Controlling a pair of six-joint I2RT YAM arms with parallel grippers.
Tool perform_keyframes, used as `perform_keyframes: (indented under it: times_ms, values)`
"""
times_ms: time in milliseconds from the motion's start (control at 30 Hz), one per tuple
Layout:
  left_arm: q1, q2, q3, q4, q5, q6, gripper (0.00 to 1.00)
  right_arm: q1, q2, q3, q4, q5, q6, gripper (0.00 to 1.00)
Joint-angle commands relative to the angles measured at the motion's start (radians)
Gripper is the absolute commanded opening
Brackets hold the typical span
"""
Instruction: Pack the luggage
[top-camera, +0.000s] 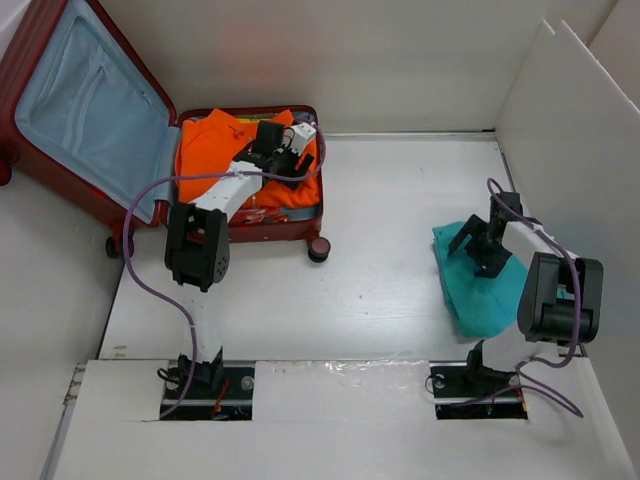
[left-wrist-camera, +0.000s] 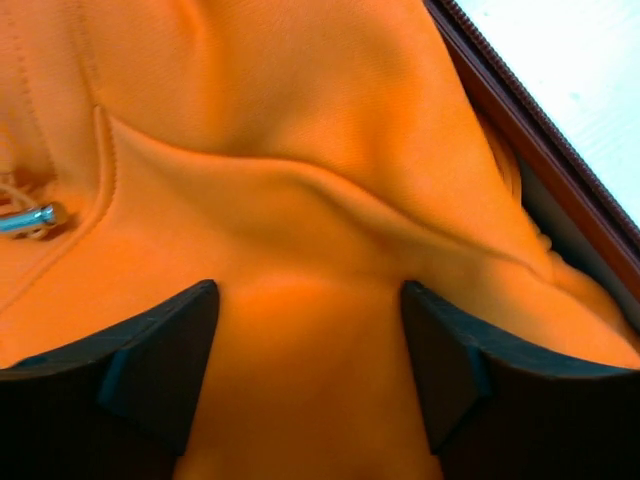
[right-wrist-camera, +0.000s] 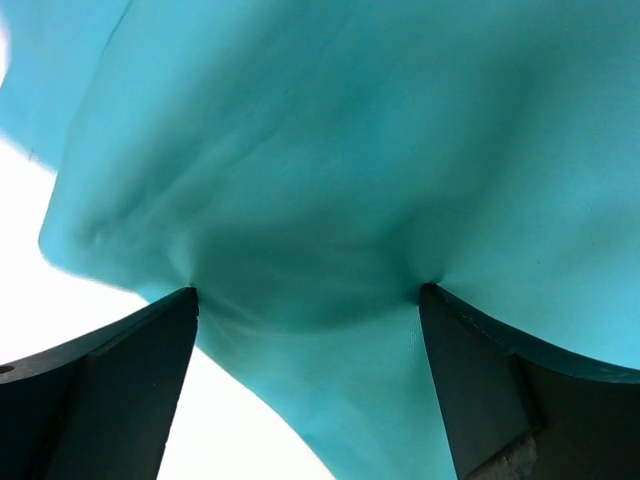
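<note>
Luggage (top-camera: 110, 120) lies open at the far left corner of the white table (top-camera: 380, 250). Its dark red lid leans back to the left and shows pale blue lining, and its base half sits flat on the table just beside the lid. A black wheel (top-camera: 319, 249) shows at the near right corner of the base.

An orange garment (top-camera: 210, 150) fills the base and lies in soft folds. The left wrist view shows the same orange cloth (left-wrist-camera: 300, 200) running up to the dark red rim (left-wrist-camera: 540, 140) of the case.

A teal cloth (top-camera: 480, 290) lies folded on the right side of the table, well apart from the case.

The left arm (top-camera: 225, 195) reaches forward over the base. The left gripper (left-wrist-camera: 310, 300) is released, its jaws spread wide, and both fingers (left-wrist-camera: 170, 340) press down on the orange cloth, which bulges up between them.

The right arm (top-camera: 555, 290) bends in over the teal cloth. The right gripper (right-wrist-camera: 308, 295) is also released and spread wide. Its fingers (right-wrist-camera: 470, 370) dig into the teal cloth (right-wrist-camera: 350, 150), which puckers at each tip.

A small metal drawstring tip (left-wrist-camera: 30, 217) lies on the orange garment at the left edge of the left wrist view.
</note>
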Motion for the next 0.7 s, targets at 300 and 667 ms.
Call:
perform_keyframes:
  times_ms: [300, 667]
  values:
    - [-0.158, -0.204, 0.162, -0.162, 0.003, 0.109, 0.83, 0.364, 0.309, 0.223, 0.383, -0.310, 0.366, 0.94]
    - [-0.252, -0.247, -0.098, -0.192, 0.434, -0.239, 0.85, 0.360, 0.160, 0.441, 0.058, -0.205, 0.051, 0.96]
